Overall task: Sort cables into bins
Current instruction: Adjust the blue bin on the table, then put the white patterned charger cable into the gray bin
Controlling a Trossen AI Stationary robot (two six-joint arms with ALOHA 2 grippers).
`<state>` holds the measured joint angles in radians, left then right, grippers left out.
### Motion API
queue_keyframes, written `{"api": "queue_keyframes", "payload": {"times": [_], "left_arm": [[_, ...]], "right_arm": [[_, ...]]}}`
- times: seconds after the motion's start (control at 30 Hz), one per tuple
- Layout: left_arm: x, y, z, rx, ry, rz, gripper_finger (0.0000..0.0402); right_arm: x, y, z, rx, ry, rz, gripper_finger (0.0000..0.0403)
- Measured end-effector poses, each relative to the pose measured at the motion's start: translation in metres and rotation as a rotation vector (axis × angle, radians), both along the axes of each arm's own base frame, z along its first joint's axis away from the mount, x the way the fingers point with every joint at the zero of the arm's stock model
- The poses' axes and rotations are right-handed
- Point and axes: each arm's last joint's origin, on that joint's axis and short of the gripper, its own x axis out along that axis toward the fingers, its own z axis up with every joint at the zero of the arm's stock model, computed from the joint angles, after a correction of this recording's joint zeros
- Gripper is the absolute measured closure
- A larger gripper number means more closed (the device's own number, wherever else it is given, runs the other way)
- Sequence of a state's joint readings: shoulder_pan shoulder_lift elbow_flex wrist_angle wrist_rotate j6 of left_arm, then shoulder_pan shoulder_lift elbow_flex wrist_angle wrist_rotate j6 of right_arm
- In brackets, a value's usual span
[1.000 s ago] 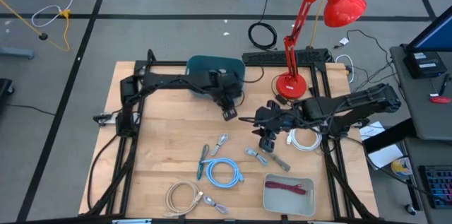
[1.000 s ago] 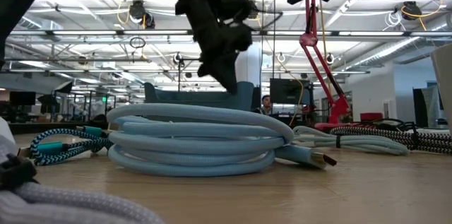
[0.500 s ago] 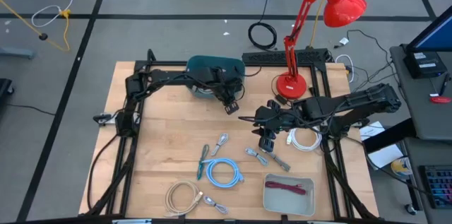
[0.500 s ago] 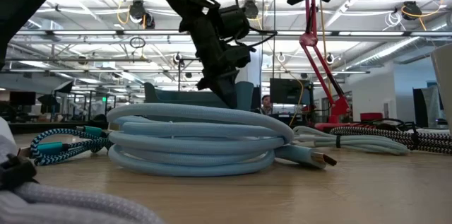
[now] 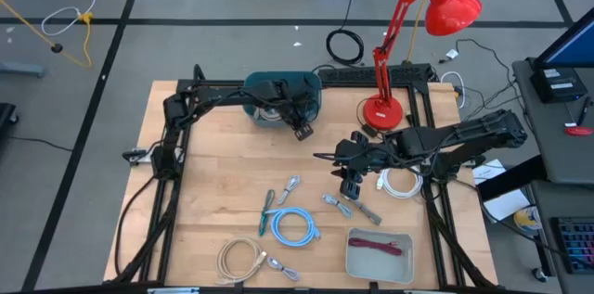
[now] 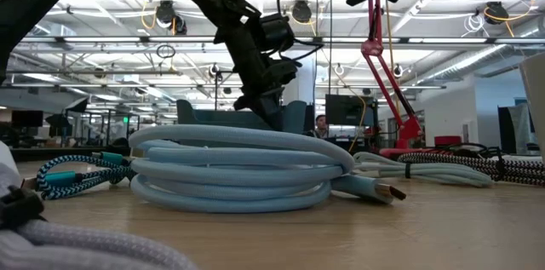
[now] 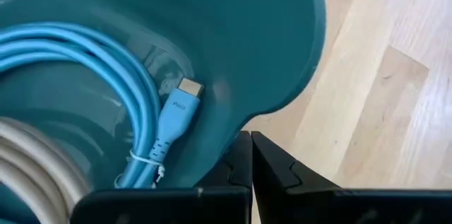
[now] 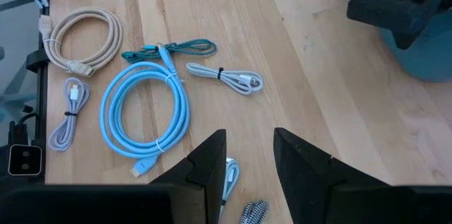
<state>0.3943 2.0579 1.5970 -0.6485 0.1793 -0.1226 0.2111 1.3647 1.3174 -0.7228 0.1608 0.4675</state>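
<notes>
The teal tub (image 7: 268,47) holds a blue cable (image 7: 134,104) and a beige one (image 7: 32,160). The grey tray (image 5: 379,256) holds a maroon piece (image 5: 380,247). More cables (image 5: 290,226) lie on the table (image 5: 223,173). The left gripper (image 5: 302,133), pinched tight and empty, is by the tub. The right gripper (image 5: 350,186) is half open, empty, above the table.

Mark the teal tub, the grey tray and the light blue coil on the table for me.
teal tub (image 5: 278,84): high view, on its far rim.
grey tray (image 5: 355,263): high view, on its bare floor at the left end.
light blue coil (image 8: 111,103): right wrist view, on the loop's outer strand.
</notes>
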Motion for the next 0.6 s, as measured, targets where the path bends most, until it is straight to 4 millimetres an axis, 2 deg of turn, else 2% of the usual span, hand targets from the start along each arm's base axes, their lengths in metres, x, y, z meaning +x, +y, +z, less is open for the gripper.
{"api": "queue_keyframes", "payload": {"times": [0.13, 0.23, 0.43, 0.6], "left_arm": [[0.0, -0.008, 0.003, -0.027, 0.004, -0.014, 0.0402], [0.0, -0.019, 0.017, -0.032, -0.029, -0.043, 0.0402], [-0.006, -0.05, 0.058, -0.033, -0.108, -0.062, 0.0402], [-0.017, -0.091, 0.098, -0.049, -0.186, -0.093, 0.0402]], "right_arm": [[0.0, 0.0, 0.0, 0.0, 0.001, 0.0, 0.0293], [0.0, 0.0, 0.0, 0.0, 0.001, 0.0, 0.0293], [0.0, 0.0, -0.001, -0.001, 0.009, 0.005, 0.0293], [-0.002, 0.0, -0.002, -0.003, 0.024, 0.008, 0.0293]]}}
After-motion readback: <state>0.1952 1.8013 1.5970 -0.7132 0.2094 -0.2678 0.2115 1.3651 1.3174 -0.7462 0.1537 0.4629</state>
